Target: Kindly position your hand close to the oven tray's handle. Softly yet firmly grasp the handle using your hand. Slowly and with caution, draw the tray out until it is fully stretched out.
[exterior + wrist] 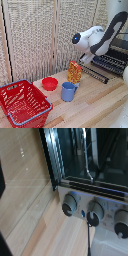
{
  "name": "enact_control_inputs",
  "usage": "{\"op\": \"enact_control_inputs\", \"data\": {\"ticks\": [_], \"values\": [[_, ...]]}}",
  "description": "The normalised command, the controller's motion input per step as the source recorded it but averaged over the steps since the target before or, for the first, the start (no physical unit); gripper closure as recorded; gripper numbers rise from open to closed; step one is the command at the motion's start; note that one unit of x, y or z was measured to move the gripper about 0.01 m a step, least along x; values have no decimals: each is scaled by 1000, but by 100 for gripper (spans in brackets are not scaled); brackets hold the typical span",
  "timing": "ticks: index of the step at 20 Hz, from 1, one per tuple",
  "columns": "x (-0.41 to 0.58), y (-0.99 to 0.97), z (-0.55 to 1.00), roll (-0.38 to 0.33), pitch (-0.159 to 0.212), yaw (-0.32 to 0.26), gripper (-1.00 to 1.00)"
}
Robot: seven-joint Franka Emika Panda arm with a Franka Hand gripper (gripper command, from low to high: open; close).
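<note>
Hand (pixel 86 59) near oven (pixel 112 60) | fingers spread | oven tray (pixel 111 62) not grabbed, pull still left

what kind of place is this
Likely a mock kitchen in a robot lab: a toaster oven on a wooden table, a cup, a bowl, a red basket, a woven screen behind.

wooden table (pixel 95 102) | on it: red basket (pixel 22 102); red bowl (pixel 49 83); blue cup (pixel 68 91); orange packet (pixel 75 72); oven (pixel 112 62)
</note>
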Motion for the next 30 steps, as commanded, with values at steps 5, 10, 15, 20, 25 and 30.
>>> {"op": "enact_control_inputs", "data": {"ticks": [5, 10, 15, 20, 25, 30], "values": [[14, -771, 0, 62, -20, 5, -100], [74, -659, -38, 35, 0, 0, -100], [37, -586, -6, 1, 0, 0, -100], [25, -366, -18, -3, 0, 0, -100], [0, -348, -52, -14, 0, 0, -100], [23, -406, -3, 0, 0, 2, -100]]}}
